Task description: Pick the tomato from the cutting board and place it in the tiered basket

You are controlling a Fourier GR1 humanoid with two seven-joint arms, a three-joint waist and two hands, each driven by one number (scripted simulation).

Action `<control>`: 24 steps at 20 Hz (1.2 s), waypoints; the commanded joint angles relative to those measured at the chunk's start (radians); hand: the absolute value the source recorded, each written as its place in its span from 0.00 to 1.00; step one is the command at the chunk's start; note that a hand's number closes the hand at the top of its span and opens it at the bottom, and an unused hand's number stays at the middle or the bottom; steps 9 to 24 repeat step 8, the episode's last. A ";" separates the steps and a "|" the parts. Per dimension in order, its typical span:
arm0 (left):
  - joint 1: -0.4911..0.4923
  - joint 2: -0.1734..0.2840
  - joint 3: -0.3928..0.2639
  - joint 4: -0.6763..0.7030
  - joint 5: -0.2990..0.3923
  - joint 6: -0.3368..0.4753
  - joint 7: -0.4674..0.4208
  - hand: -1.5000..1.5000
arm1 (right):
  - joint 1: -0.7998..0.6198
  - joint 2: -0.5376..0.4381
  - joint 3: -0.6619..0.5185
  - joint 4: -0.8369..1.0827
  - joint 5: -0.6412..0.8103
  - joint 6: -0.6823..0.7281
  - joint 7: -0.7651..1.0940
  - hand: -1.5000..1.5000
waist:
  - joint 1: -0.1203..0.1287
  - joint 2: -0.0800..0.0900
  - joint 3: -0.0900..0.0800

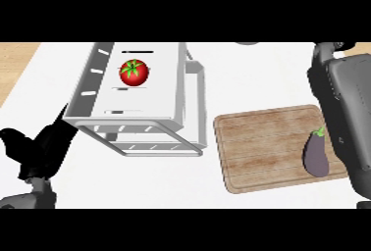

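Left hand (39, 147) low, fingers up.

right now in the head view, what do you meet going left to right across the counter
left hand → tiered basket with the tomato in its top tier → cutting board → eggplant on the board's right part → right forearm at the right edge

Tomato (135, 72) in tiered basket (87, 93), left of cutting board (264, 147).
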 commanded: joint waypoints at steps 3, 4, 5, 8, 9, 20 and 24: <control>-0.024 0.021 0.022 0.007 0.025 -0.026 0.022 0.50 | 0.105 -0.144 -0.124 -0.051 -0.090 0.156 -0.029 0.00 | 0.000 0.000 0.000; -0.037 0.012 0.010 0.013 0.013 -0.010 0.049 0.50 | 0.146 -0.158 -0.145 -0.033 -0.105 0.195 -0.086 0.00 | 0.000 0.001 0.000; 0.018 -0.017 -0.011 -0.058 0.002 0.006 0.041 0.50 | 0.191 -0.127 -0.132 -0.061 -0.090 0.176 -0.108 0.00 | 0.004 0.000 0.000; -0.019 0.005 0.012 -0.001 0.008 -0.010 0.027 0.50 | 0.107 -0.250 -0.199 0.025 -0.134 0.292 -0.059 0.00 | 0.006 0.002 0.000; -0.019 0.005 0.012 -0.001 0.008 -0.010 0.027 0.50 | 0.107 -0.250 -0.199 0.025 -0.134 0.292 -0.059 0.00 | 0.006 0.002 0.000; -0.019 0.005 0.012 -0.001 0.008 -0.010 0.027 0.50 | 0.107 -0.250 -0.199 0.025 -0.134 0.292 -0.059 0.00 | 0.006 0.002 0.000; -0.019 0.005 0.012 -0.001 0.008 -0.010 0.027 0.50 | 0.107 -0.250 -0.199 0.025 -0.134 0.292 -0.059 0.00 | 0.006 0.002 0.000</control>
